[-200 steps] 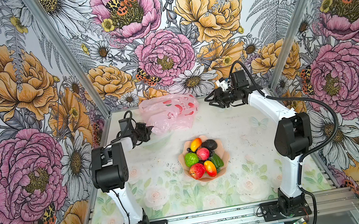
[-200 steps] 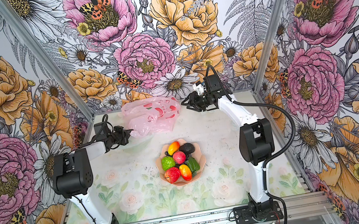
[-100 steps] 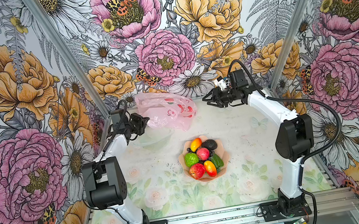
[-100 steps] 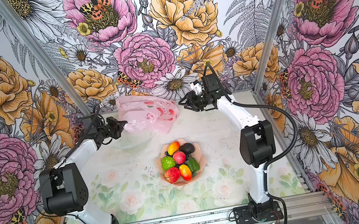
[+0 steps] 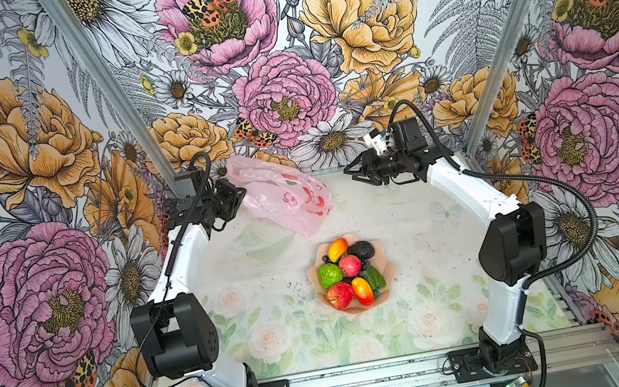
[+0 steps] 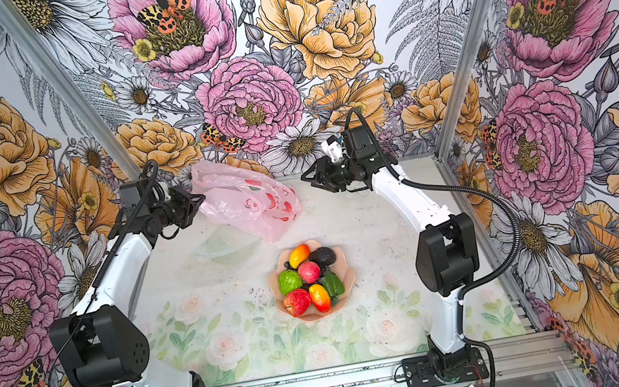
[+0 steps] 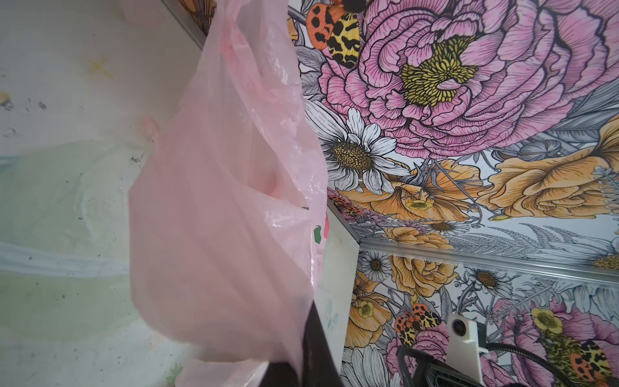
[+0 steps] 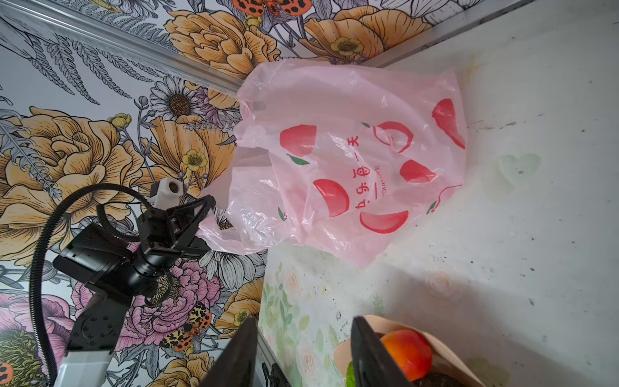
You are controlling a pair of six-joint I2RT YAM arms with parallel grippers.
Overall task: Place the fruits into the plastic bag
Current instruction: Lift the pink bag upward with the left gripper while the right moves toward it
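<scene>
The plastic bag (image 5: 283,196) (image 6: 246,204) is pale pink with red fruit prints. It hangs at the back of the table from my left gripper (image 5: 238,195) (image 6: 201,198), which is shut on one upper edge. In the left wrist view the plastic bag (image 7: 217,201) fills the middle, pinched at my left gripper (image 7: 310,310). The fruits lie in a peach bowl (image 5: 388,266) (image 6: 349,268): mango (image 5: 338,250), avocado (image 5: 361,250), bumpy green one (image 5: 329,275), two red apples (image 5: 339,296). My right gripper (image 5: 355,174) (image 6: 312,183) (image 8: 303,321) hovers open and empty right of the bag (image 8: 351,160).
A faint pale-green bowl-like shape (image 5: 261,244) shows on the table surface below the bag. Floral walls and metal corner posts close in the back and sides. In the right wrist view the bowl's rim (image 8: 341,351) and a mango (image 8: 407,353) lie beside one finger.
My left gripper has risen and swung towards the back, lifting the bag's edge off the table so the bag hangs slanted. The right arm has barely moved.
</scene>
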